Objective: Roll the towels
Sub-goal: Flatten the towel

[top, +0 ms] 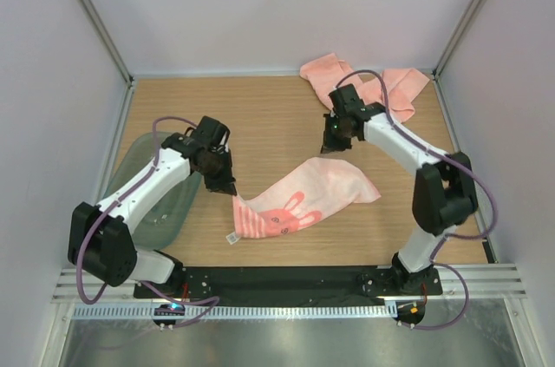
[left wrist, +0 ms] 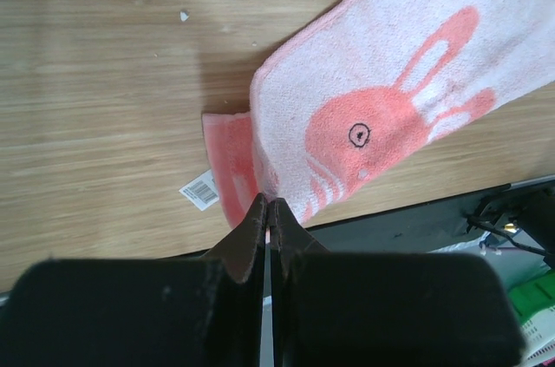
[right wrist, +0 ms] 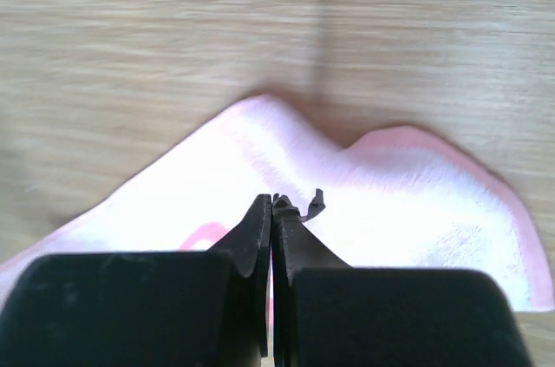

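One soft, light terry towel, limp, near the bench's near edge: left pincer pinching its striped corner, right pincer shut empty above its far edge.

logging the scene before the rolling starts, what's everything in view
rabbit towel: 1, pale pink with salmon rabbit print, table centre
towel heap: count unclear, salmon pink, far right corner
label: 1, white, rabbit towel's near left corner
tray: 1, translucent grey-green, left side, partly under the left arm
table: 1, light wood, beneath everything
left claw: 1, black, shut on the rabbit towel's left end
right claw: 1, black, shut empty above its far edge
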Tool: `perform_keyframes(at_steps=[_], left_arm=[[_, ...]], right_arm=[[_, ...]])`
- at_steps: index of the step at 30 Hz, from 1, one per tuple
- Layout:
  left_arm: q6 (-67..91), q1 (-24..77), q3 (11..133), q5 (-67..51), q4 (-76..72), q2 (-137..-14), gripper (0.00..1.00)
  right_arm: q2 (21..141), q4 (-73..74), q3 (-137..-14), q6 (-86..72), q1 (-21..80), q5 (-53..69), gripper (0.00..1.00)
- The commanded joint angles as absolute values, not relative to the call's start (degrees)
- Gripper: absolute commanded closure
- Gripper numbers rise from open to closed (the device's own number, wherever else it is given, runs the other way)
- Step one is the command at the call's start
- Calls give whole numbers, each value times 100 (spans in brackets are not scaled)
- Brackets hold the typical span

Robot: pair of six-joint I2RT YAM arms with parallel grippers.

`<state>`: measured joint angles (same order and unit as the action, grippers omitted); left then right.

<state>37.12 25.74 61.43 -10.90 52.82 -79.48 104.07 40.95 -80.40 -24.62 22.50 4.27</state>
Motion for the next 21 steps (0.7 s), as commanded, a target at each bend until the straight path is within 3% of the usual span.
perform_keyframes(at_steps=[1, 7, 8, 9, 10, 11, 14, 21], left_arm=[[3551, 2531, 6460, -897, 5344, -7901, 100], [3603, 2540, 6320, -940, 5230, -7954, 100], [3621, 2540, 6293, -1010, 5221, -7963, 100], [3630, 2531, 6258, -1037, 5212, -7954, 100], [3630, 2540, 6240, -1055, 5203, -7937, 100], [3630, 2540, 6232, -1072, 5194, -7928, 100], [3604, 2540, 6232, -985, 5264, -7867, 100], [3577, 2531, 6179, -835, 5291, -7840, 100]], right_arm=[[9249, 4298, -7222, -2715, 2670, 860, 99], [8746, 3217, -5064, -3313, 3059, 1082, 99], [8684, 3269, -5080, -3279, 3059, 924, 93], [8640, 3330, -5132, -3252, 3050, 523, 65], [8605, 3479, -5350, -3148, 3050, 362, 50], [8622, 3576, -5518, -3068, 3015, 56, 27], [8771, 3963, -6247, -2804, 2980, -508, 11], [9586, 4131, -7329, -2426, 2435, -606, 8]])
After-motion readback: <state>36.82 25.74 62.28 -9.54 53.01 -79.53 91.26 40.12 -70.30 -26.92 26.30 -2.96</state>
